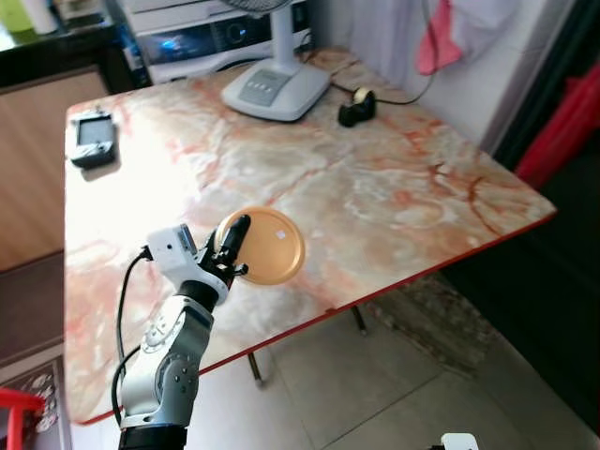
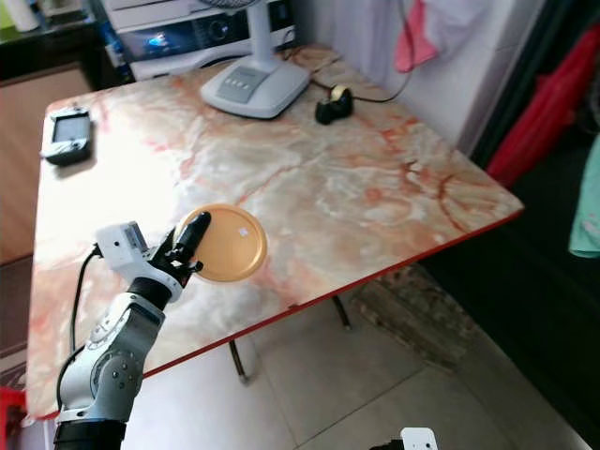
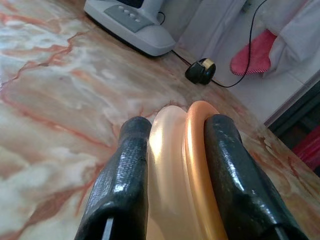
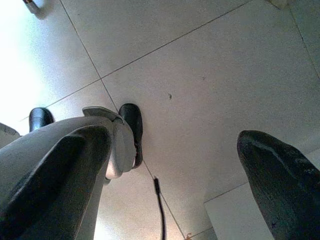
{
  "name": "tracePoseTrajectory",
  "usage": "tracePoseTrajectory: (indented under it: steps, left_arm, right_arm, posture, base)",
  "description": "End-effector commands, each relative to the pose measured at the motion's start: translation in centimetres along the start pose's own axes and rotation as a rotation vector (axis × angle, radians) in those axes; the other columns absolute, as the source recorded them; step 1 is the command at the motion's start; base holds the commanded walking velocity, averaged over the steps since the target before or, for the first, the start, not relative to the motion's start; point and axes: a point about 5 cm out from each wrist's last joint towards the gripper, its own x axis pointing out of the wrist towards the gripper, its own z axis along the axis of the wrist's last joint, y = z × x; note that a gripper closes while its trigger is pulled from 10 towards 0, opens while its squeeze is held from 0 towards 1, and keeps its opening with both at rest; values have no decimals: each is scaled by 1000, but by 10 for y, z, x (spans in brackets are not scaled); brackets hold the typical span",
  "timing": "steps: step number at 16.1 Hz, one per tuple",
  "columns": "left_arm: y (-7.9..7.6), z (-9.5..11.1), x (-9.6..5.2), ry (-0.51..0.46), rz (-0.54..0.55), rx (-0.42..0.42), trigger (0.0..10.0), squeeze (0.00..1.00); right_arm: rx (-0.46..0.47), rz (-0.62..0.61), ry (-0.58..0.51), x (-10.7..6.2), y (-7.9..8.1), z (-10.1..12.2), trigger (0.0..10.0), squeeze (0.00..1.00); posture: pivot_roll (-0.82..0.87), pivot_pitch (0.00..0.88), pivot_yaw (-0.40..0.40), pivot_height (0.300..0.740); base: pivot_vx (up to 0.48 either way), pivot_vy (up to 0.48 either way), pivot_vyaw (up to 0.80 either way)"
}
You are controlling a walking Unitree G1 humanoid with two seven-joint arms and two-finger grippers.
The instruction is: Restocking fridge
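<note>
An orange round plate (image 1: 265,246) is held up above the marble table (image 1: 375,187) near its front edge. My left gripper (image 1: 234,246) is shut on the plate's left rim. In the left wrist view both black fingers (image 3: 125,185) press the orange plate (image 3: 182,170) between them. My right arm hangs low beside the table; its wrist view looks down at the tiled floor, with its gripper (image 4: 165,180) open and nothing between the fingers.
A white fan base (image 1: 275,89) stands at the table's far side with a black tape dispenser (image 1: 357,107) and a cable next to it. A grey handheld device (image 1: 93,137) lies at the far left. Tiled floor (image 1: 375,394) runs below the table's front edge.
</note>
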Motion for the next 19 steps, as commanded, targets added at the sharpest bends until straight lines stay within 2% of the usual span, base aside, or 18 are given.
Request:
tracePoseTrajectory:
  steps: [1, 9, 15, 19]
  left_arm:
    - [-3, 4, 3, -16, -10, 30, 10000, 0]
    - [-3, 4, 6, -25, -14, 23, 10000, 0]
    - [-2, 0, 7, -15, -3, 1, 10000, 0]
    - [-1, -2, 7, -7, 7, -23, 10000, 0]
  right_arm:
    - [14, 1, 17, -1, 0, -6, 10000, 0]
    - [-1, 19, 31, -1, 2, -6, 10000, 0]
    - [-9, 31, 37, -1, 2, -6, 10000, 0]
    - [-5, 38, 26, -1, 2, -5, 10000, 0]
  posture:
    - [102, 75, 33, 740]
    - [94, 43, 36, 740]
    - [96, 55, 32, 740]
    - [98, 66, 30, 740]
  base:
    - [0, -322, -800]
    - [0, 0, -800]
    - [0, 0, -800]
    - [0, 276, 0]
